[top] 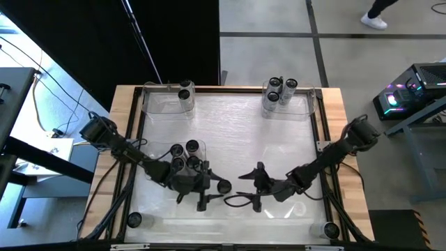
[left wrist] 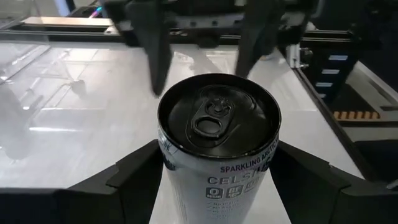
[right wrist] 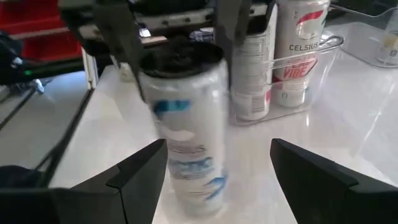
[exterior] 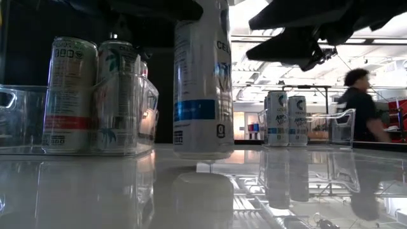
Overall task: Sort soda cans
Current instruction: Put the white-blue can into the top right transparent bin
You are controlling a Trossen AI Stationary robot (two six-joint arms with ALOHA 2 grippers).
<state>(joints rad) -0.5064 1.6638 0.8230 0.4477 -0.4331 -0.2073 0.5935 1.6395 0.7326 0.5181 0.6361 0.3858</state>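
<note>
Left gripper grips one can just above the table near the front middle.
The dark top of that can is in plain view from above. Right gripper sits wide open, just beside it.

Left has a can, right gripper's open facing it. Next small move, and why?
Probably ease the left gripper forward until the can is between the right gripper's open fingers: the left gripper holds it, and the right sits just short.
</note>
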